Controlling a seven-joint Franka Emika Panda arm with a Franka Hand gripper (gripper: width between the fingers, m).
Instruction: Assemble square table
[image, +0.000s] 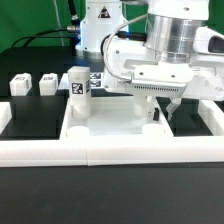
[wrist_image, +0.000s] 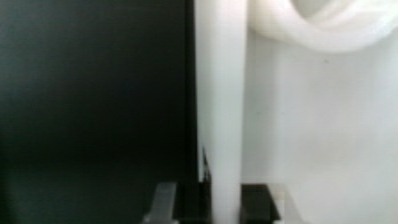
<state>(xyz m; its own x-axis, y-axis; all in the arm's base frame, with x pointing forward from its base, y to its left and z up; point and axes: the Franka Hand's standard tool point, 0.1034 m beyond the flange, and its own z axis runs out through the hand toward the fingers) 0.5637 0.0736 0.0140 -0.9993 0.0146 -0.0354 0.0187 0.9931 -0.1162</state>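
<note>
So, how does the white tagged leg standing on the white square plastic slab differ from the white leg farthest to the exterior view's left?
The standing white leg rises upright from a corner of the white square plastic slab; the leftmost white leg sits low on the black table, apart from the slab. The standing leg looks taller; the leftmost one looks squat. Both are white and carry a black-and-white tag.
</note>
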